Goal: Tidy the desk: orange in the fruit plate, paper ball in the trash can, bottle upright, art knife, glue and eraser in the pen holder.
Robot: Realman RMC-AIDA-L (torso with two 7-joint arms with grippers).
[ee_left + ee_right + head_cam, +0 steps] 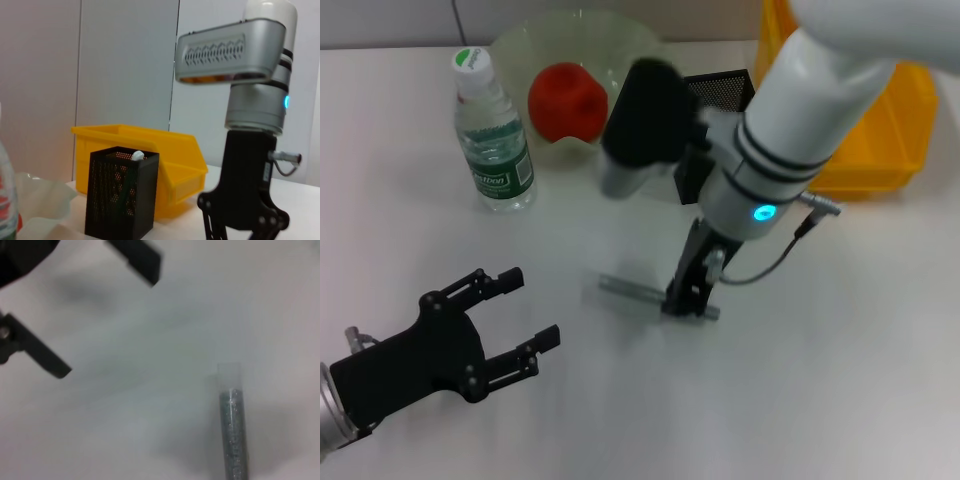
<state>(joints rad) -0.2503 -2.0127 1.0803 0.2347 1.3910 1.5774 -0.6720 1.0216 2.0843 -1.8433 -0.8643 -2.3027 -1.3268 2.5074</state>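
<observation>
— Grey and glittering: is that the glue (630, 291) the right gripper (688, 298) is working on?
— Yes. The gripper is standing tip-down on the table, touching the glue near one end. Whether it is clamping it, I cannot tell.
— How should it be doing this step well?
— I think it should be squeezing across the tube and lifting straight up. The pen holder (725, 88) is standing behind it, beyond its own arm. The left gripper (533, 307) is lying spread open, well apart.
</observation>
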